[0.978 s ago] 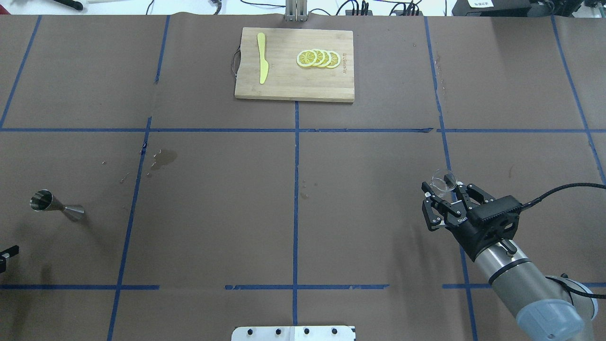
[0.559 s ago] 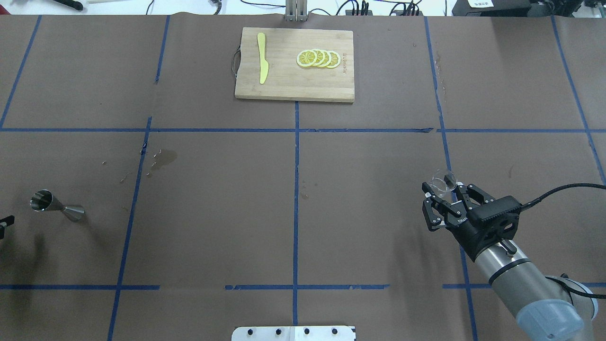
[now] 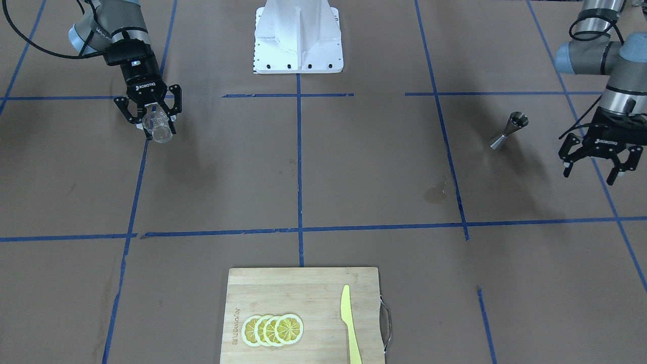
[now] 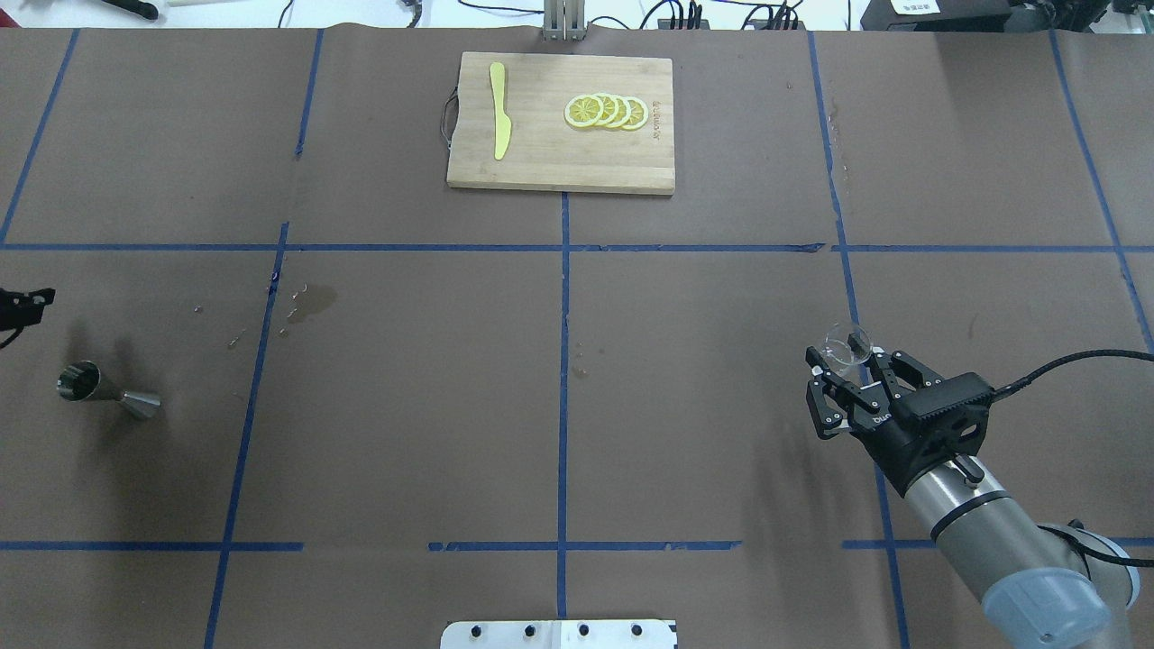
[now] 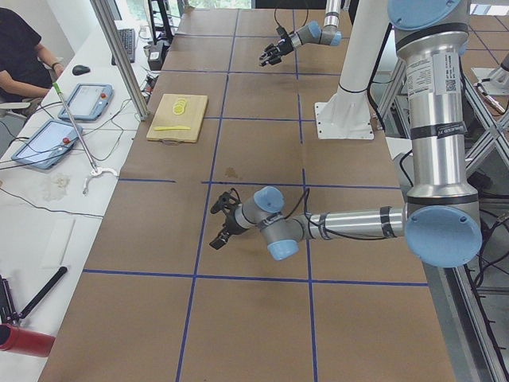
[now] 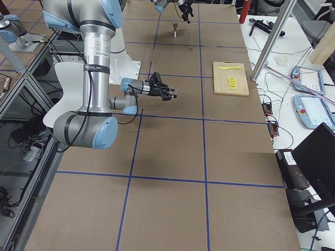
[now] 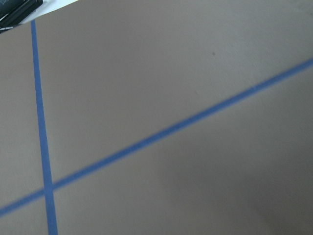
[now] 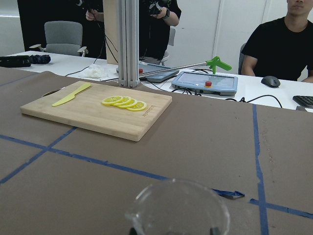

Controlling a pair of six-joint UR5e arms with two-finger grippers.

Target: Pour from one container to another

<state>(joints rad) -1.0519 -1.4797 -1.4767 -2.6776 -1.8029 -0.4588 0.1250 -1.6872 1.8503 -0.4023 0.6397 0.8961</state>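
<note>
Clear, thick-walled glass cup [image 3: 160,130], short and stubby, hangs above the table [image 3: 354,167] on the robot's right, clamped between the right fingers [image 4: 819,379]. Steel hourglass jigger [image 3: 508,132] stands upright far across. Near it, the left fingers [image 3: 617,167] are spread wide, holding nothing.

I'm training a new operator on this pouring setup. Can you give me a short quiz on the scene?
1. True or false: the left hand holds the jigger.
2. What lies on the board beside the lemon slices? A) knife B) spoon C) fork
3. Fill in: the right hand is shut on the ___.
Key: 1 false, it is open and apart from the jigger. 2 A. 3 cup.
</note>
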